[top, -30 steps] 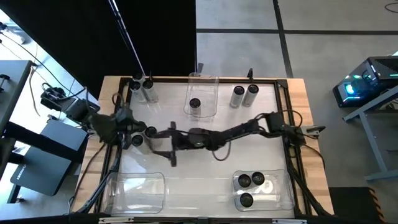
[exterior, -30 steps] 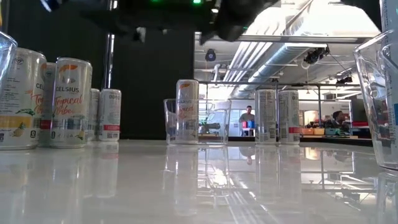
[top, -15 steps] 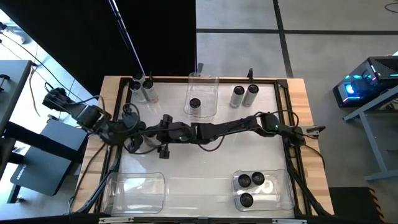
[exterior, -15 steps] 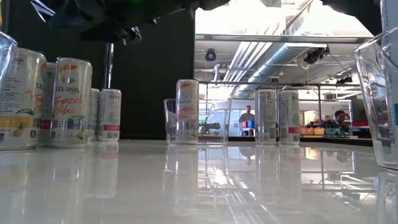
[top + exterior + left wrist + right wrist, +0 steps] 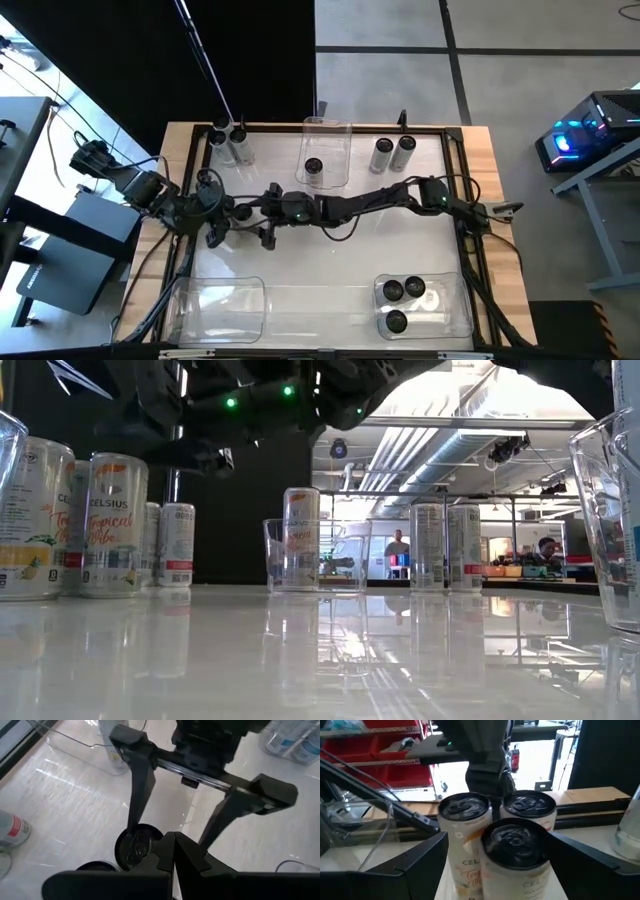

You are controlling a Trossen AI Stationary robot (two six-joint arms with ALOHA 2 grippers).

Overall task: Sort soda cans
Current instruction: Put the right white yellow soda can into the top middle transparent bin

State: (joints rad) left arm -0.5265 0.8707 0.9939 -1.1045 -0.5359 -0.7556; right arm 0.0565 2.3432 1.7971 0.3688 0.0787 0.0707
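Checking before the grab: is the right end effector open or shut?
Open: the right end effector has its fingers spread either side of the nearest soda can.

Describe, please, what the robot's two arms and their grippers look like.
Both arms are black, jointed and slender, with black cables looping alongside them. The right gripper has two long, flat, angular black fingers on a crossbar. The left gripper ends in pointed black fingertips. Small green lights glow on the arms' undersides in the low view.

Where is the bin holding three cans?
In the high view, the bin with three cans sits at the table's near right corner, opposite an empty bin on the left.
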